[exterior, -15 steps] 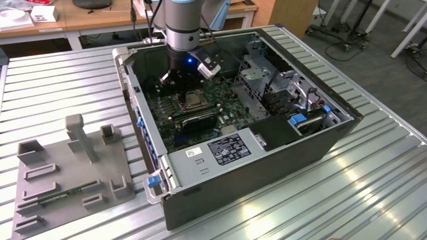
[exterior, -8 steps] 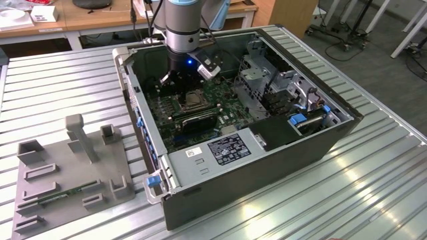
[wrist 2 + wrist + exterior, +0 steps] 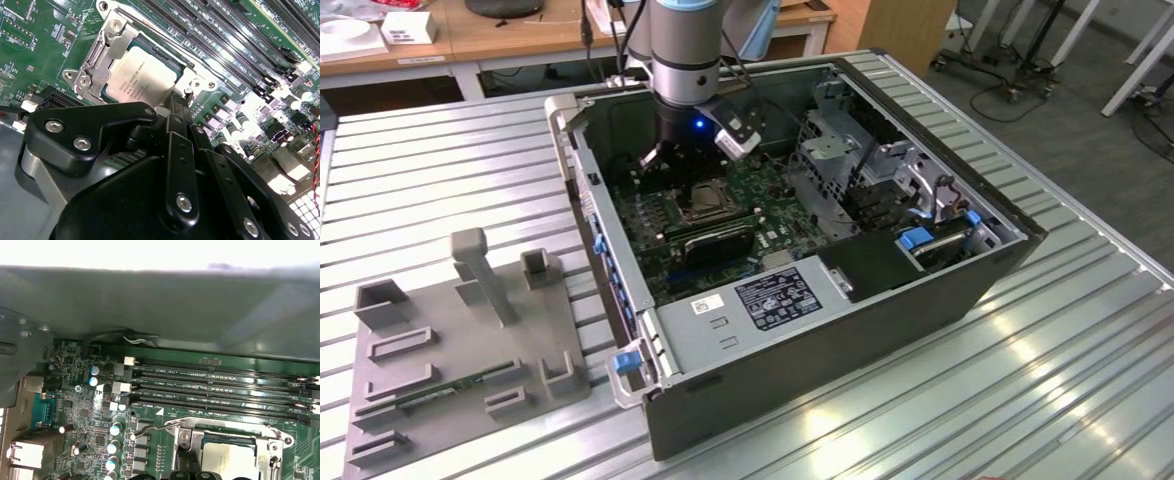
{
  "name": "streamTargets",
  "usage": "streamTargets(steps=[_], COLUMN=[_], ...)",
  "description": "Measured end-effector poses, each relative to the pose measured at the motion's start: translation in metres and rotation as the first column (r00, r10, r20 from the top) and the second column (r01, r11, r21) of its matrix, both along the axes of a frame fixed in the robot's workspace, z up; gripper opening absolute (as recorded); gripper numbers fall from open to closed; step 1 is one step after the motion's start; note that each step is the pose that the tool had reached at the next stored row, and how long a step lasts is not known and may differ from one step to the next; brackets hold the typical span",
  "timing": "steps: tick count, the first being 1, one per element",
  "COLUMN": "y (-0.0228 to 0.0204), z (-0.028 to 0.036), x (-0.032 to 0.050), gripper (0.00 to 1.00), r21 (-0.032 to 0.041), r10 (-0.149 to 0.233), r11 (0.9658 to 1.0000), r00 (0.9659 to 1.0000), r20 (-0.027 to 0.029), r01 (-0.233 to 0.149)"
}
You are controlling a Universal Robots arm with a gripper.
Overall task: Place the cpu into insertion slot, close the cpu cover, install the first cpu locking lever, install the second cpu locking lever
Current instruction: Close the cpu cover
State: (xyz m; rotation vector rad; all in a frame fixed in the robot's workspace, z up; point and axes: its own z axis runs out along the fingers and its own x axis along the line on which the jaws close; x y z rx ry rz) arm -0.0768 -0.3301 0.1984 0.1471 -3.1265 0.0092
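Evidently the cpu (image 3: 142, 75) is seated flat in the insertion slot (image 3: 106, 90), and the cpu cover (image 3: 107, 47) is lowered around it so that its cut-out frames the metal top. The gripper (image 3: 175, 105) hangs low at the socket's edge, likely to reach a locking lever (image 3: 152, 429). That lever juts out beside the socket and looks unlatched, and the gripper is closed.
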Motion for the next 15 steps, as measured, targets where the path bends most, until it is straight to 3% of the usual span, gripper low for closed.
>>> streamTargets(steps=[15], y=[0.0], z=[-0.0011], x=[0.0], gripper=[0.11], r21=[0.0002], r10=[0.0], r11=[1.0], r00=[1.0], r20=[0.0002], r01=[0.0])
